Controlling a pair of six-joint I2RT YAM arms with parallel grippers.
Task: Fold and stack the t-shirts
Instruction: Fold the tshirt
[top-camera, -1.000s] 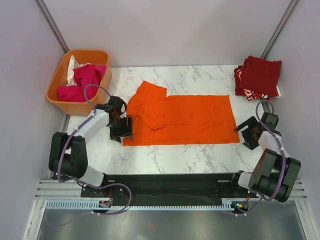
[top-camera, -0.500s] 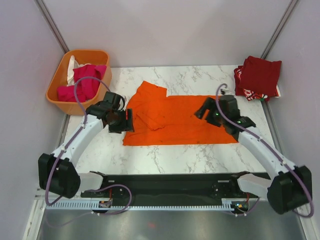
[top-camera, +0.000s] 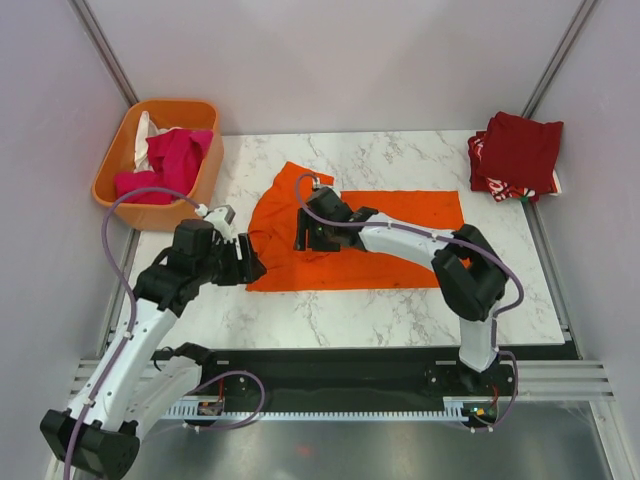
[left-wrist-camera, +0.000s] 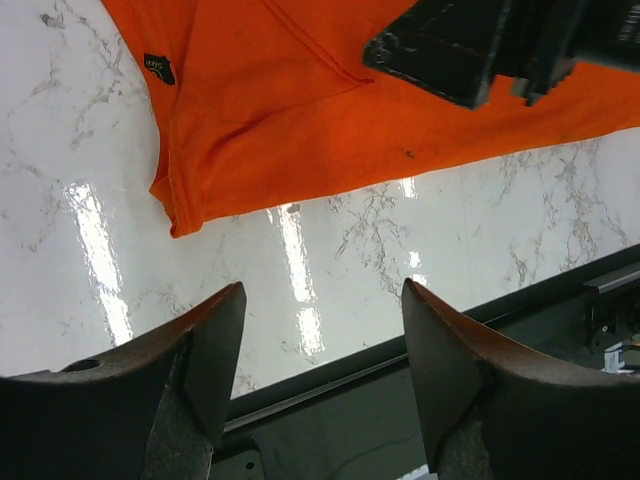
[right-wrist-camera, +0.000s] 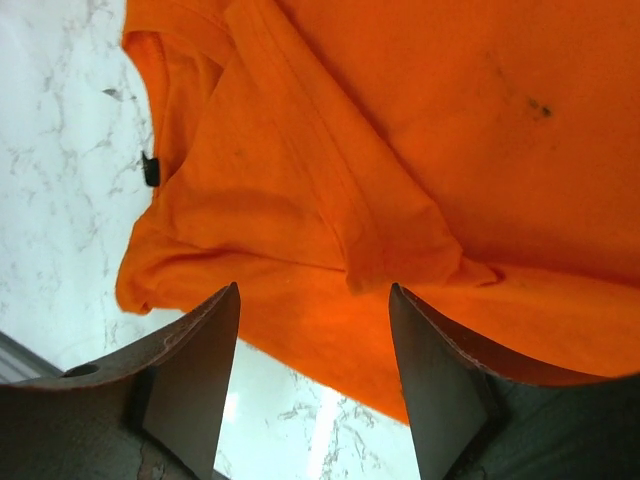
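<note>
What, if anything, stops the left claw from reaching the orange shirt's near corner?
Nothing visible, so probably yes: the left claw hangs open beside the orange shirt, only marble table between.

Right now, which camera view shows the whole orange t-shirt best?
The top external view: the orange t-shirt lies spread, its outline nearly whole, with the right arm across it. The left wrist view shows only its near left corner; the right wrist view shows only a close patch with folds.
</note>
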